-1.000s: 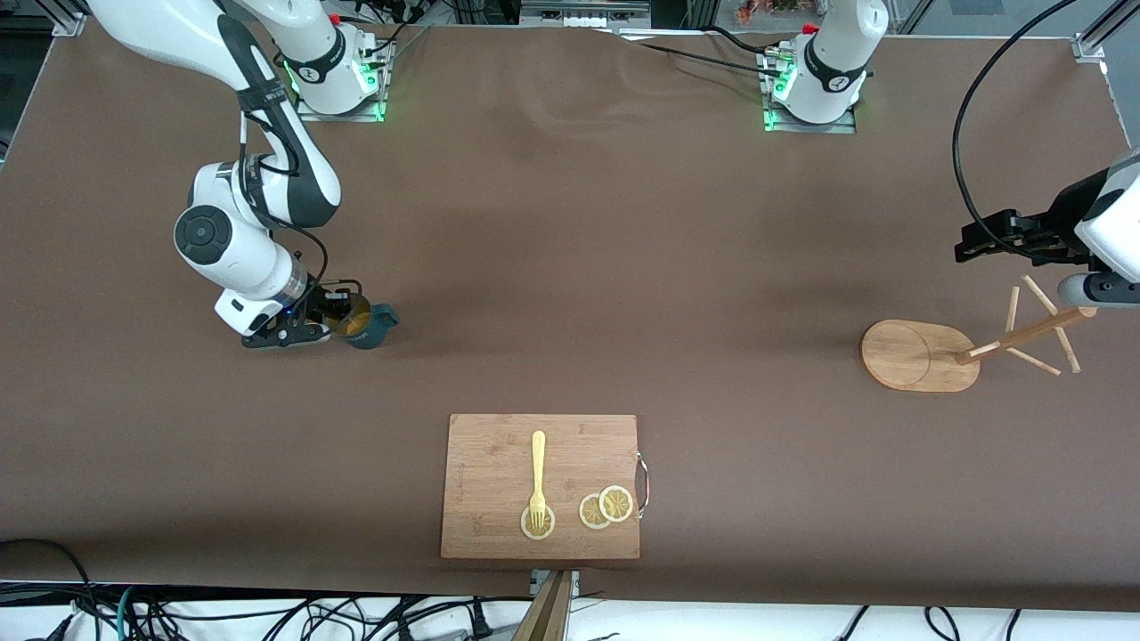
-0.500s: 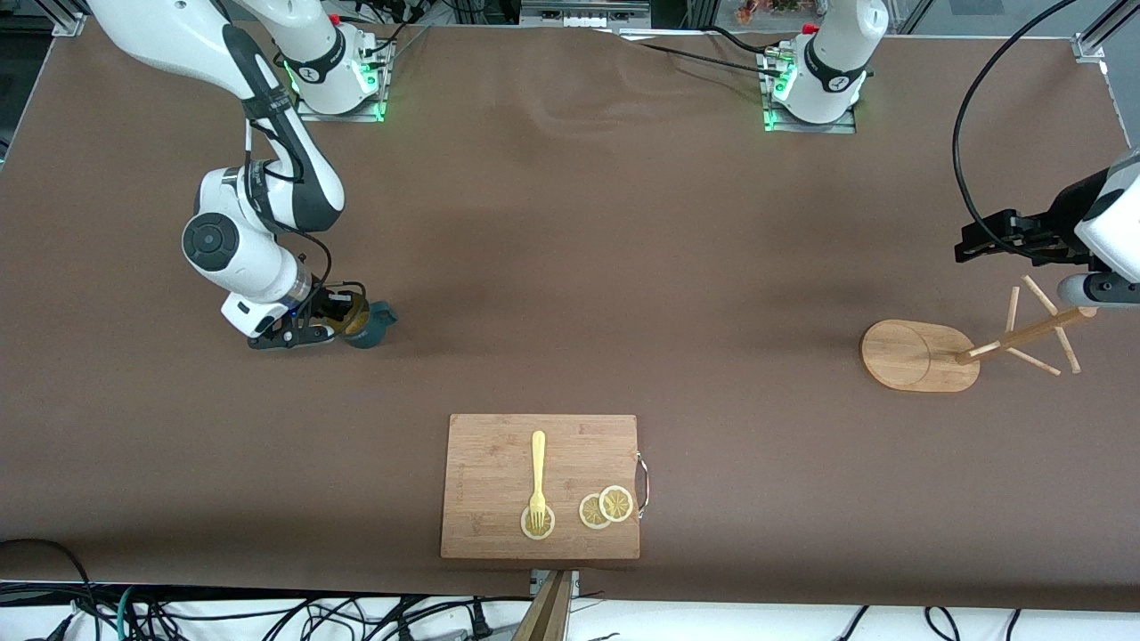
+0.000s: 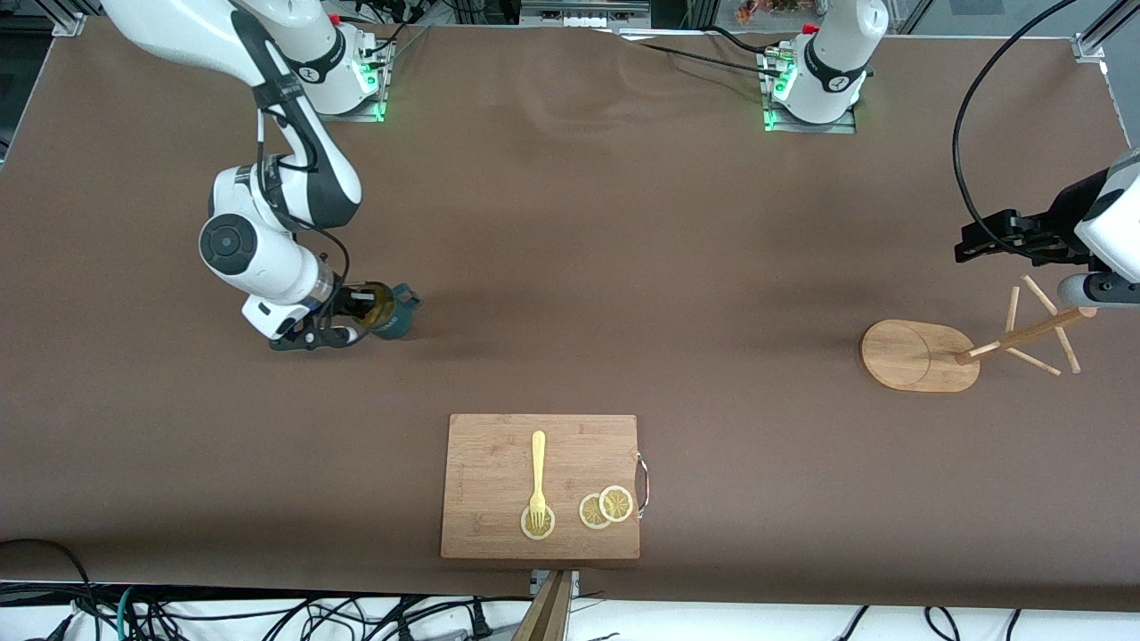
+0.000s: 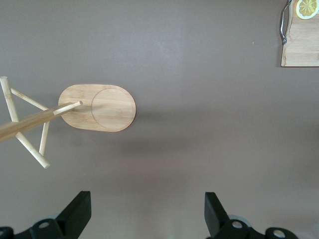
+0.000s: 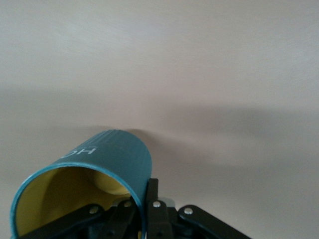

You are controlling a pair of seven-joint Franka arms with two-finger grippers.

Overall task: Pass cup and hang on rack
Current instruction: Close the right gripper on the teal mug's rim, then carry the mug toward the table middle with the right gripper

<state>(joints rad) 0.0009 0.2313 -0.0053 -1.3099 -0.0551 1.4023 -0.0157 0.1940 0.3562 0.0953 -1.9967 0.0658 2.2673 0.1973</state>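
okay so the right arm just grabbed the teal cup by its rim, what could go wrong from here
1. The right gripper pinches only the rim of the cup, one finger inside; that thin hold might let the cup tilt or slip during the pass.
2. The left gripper waits open above the rack; moving off, it might clip the thin pegs.
3. The rack's narrow, angled pegs leave little margin for threading the handle.

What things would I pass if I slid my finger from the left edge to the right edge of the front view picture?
right gripper → cup it is shut on → fork on the cutting board → two lemon slices → rack → left gripper, open, waiting above the rack's end of the table.
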